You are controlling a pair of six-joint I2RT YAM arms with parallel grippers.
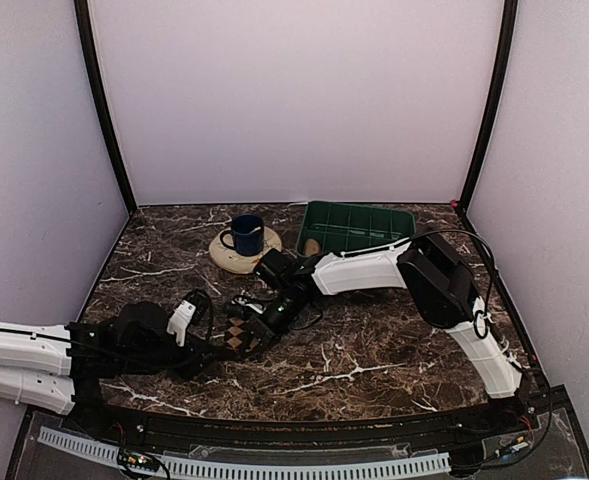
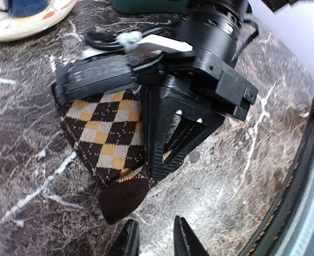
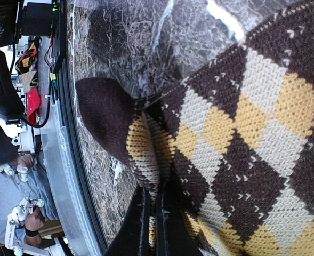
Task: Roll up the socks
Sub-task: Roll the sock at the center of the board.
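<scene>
Brown argyle sock (image 2: 106, 133) lies flat on surface (image 2: 29, 160); right tool (image 3: 151, 226) pinches its fold, left tool (image 2: 154, 240) parted, empty, beside toe.

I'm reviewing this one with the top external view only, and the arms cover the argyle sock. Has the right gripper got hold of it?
Observer: Yes. In the right wrist view the right gripper is shut on a raised fold of the argyle sock, beside its dark brown end.
Operator: And the left gripper?
Observer: Open and empty. In the left wrist view the left gripper has bare table between its fingertips, just short of the dark brown end.
Operator: Is the sock rolled at all?
Observer: Not in what shows. Apart from that fold, the visible part lies flat with its diamonds spread out.
</scene>
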